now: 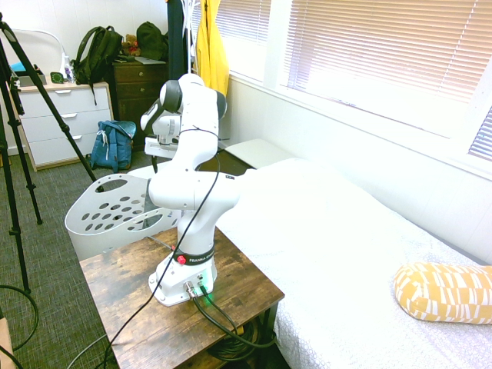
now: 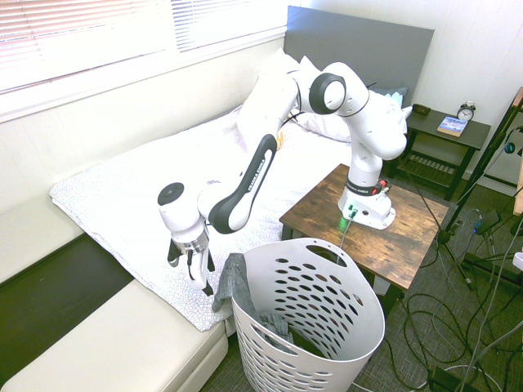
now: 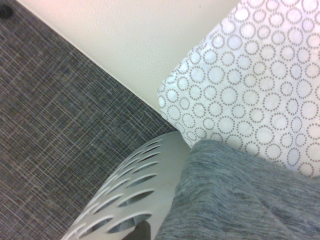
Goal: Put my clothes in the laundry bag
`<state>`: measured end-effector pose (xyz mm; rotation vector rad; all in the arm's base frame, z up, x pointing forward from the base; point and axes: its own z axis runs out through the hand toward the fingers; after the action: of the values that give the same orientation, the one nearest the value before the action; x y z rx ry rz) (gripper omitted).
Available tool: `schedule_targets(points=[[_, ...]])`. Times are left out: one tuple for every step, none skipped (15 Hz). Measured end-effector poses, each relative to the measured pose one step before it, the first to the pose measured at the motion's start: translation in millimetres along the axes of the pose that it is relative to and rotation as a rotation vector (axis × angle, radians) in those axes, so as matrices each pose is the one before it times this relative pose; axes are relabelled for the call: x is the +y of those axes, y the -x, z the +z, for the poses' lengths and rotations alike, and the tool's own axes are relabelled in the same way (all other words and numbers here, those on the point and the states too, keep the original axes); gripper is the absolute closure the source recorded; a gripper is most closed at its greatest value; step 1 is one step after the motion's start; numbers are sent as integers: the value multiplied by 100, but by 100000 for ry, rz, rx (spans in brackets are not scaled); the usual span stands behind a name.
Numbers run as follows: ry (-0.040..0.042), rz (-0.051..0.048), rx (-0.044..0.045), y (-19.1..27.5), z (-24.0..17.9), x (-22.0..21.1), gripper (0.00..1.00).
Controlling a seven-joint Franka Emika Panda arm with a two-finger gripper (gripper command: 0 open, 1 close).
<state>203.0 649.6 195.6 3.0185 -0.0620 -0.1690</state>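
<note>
From here I see the basket's mouth [image 2: 315, 249] open overhead, a way in from above. Its near wall [image 2: 282, 367] and the grey garment [image 2: 237, 282] draped over the rim block a low sideways pass. Open floor lies on the side opposite the garment.

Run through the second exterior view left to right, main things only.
Gripper, grey garment, laundry basket, nightstand.
</note>
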Motion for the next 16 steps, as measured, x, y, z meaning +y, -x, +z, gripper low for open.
schedule_targets(points=[[1452,-536,173,-9,877,61,0],[1613,32,-94,-376,932,195,0],[1519,47,-496,-549,942,282,0],[1633,513,-267,-722,968,385,0],[2173,870,-333,-712,789,398,0],[4016,968,-696,-443,526,549,0],[5121,1062,-1620,-158,308,574,0],[4720,734,-2310,225,44,399,0],[2964,586,-2101,381,-220,162,0],[1434,527,-1836,214,-198,86,0],[764,750,-1676,-57,106,142,0],[72,877,-1946,-206,81,130,100],[-55,893,-1641,-233,139,125,100],[-17,706,-1200,-159,113,94,100],[-139,432,-933,-50,123,50,100],[-151,476,-1046,-14,165,54,100]])
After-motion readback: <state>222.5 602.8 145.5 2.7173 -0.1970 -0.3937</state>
